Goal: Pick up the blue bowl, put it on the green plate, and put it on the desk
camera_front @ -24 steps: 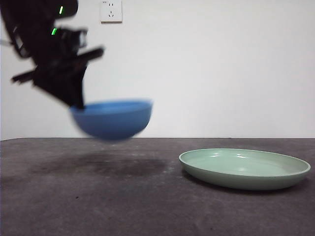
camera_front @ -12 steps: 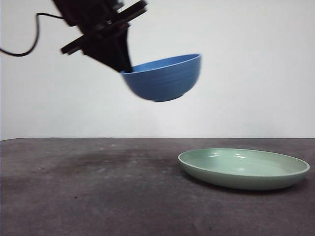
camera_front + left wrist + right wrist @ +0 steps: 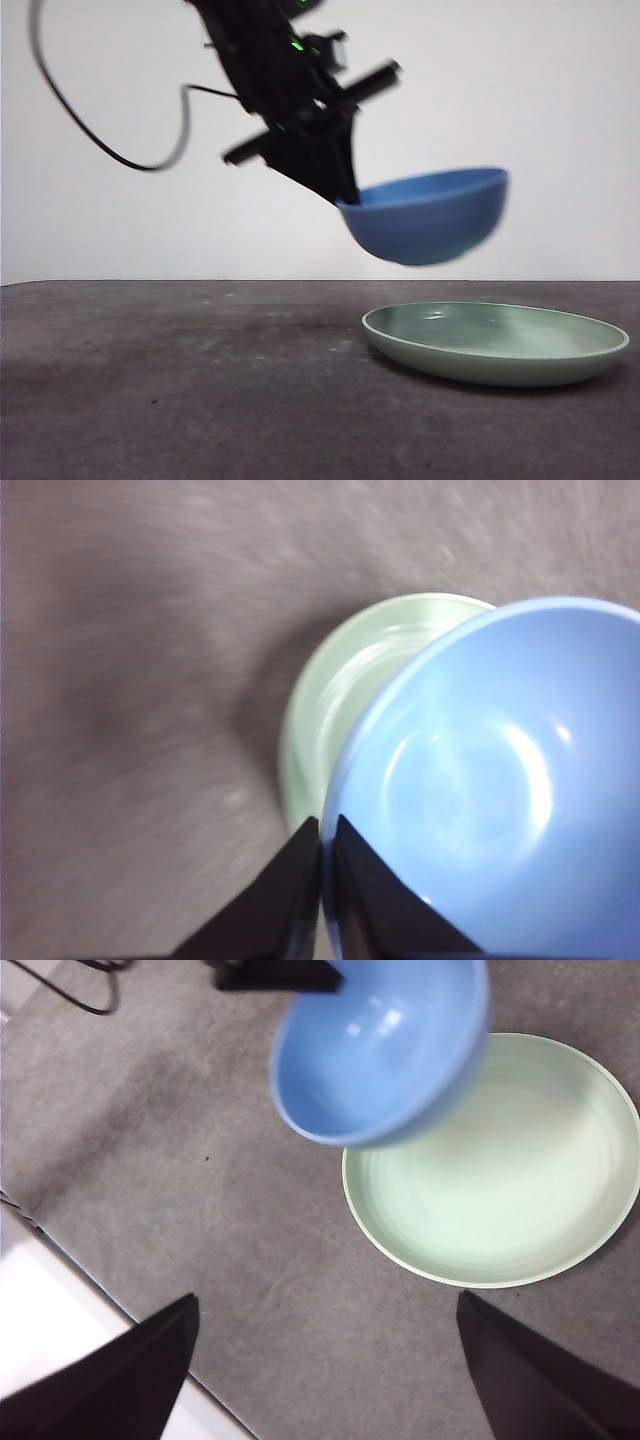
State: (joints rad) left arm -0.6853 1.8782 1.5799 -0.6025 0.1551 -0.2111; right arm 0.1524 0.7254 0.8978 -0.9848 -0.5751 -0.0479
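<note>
Blue bowl (image 3: 430, 218) glossy medium blue; green plate (image 3: 497, 342) pale mint; desk (image 3: 180, 390) dark grey-brown, scuffed.

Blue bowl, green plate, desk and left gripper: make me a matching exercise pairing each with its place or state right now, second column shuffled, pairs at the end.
Things:
1. blue bowl
2. green plate
3. desk
4. left gripper

States:
A. lies flat on the desk with nothing in it
B. shut on a rim
C. held tilted in the air, above the plate's edge
D. dark surface under everything

Pairs: 1-C, 2-A, 3-D, 4-B
</note>
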